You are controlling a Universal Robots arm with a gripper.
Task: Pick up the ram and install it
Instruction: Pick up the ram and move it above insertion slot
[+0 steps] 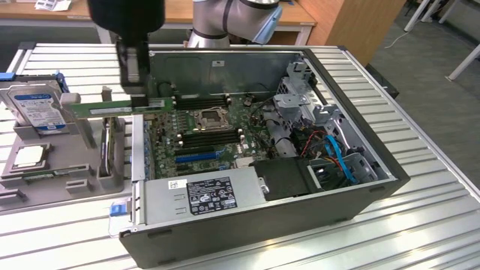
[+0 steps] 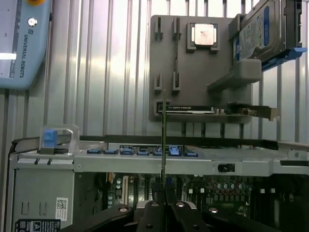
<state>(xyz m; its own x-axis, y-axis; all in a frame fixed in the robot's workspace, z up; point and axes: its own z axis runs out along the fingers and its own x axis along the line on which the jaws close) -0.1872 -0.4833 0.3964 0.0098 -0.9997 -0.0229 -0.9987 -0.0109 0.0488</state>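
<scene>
Right, the ram (image 1: pixel 112 108) was seen held clear of everything, level, long edge horizontal, at roughly 9 o'clock of the CPU socket (image 1: pixel 211 118) in the exterior view. One end was hung out over the grey fixture tray (image 1: pixel 45 185). The other end was carried just past the case wall (image 1: pixel 137 152), over the edge of the motherboard (image 1: pixel 225 147). In the wrist view the stick was shown edge-on, a thin line rising from the gripper (image 2: pixel 164 207).

The gripper was closed almost fully, the stick pinched by its two flat faces at the upper edge. The grip was placed off centre, nearer the board end. No slot was touched. The black memory slots (image 1: pixel 212 136) at 6 and 12 o'clock of the socket were left unfilled, as far as could be told.

Handling, as judged:
- **Weight and stiffness:** It was taken as light and stiff along its length, but thin and easily cracked if bent or twisted.
- **Grip security:** The faces were taken as smooth, so tilt under an off-centre pinch was thought likely.
- **Where to hold:** The chips and contact edge were best left untouched. Hold was best taken on the top edge near mid-length, with the contacts kept free below.

Further out, a processor chip (image 1: pixel 30 156) and a hard drive (image 1: pixel 34 107) were parked on the tray at 9 o'clock, and the power supply (image 1: pixel 202 194) was sat at 6 o'clock.
</scene>
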